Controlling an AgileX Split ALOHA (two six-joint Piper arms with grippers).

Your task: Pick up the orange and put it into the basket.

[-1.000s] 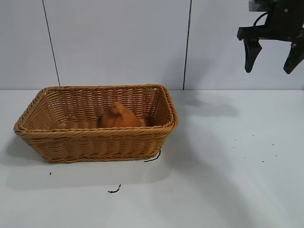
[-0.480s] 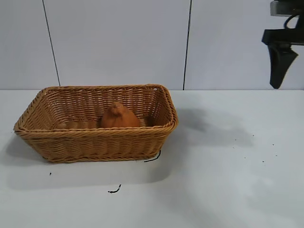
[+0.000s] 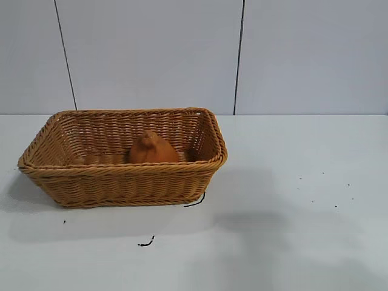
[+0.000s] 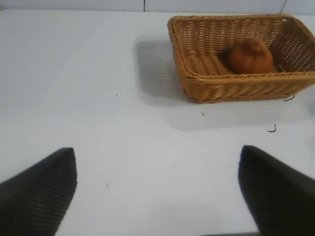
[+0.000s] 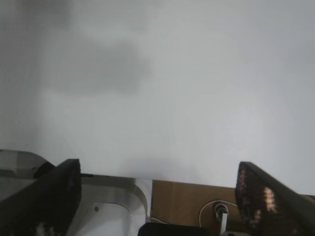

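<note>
The orange (image 3: 151,149) sits inside the tan woven basket (image 3: 124,179) at the table's left, near the basket's middle. The left wrist view also shows the orange (image 4: 250,55) in the basket (image 4: 231,87), far off. My left gripper (image 4: 157,189) is open and empty, well away from the basket over bare table. My right gripper (image 5: 157,194) is open and empty, over the table's edge. Neither gripper shows in the exterior view.
Small black specks and a dark thread (image 3: 145,243) lie on the white table (image 3: 291,200) in front of the basket. In the right wrist view a metal mount (image 5: 113,206) and a brown surface (image 5: 192,201) lie beyond the table's edge.
My open right gripper, high at the upper right of the exterior view, has moved right and out of that view. The orange and basket have not moved.
</note>
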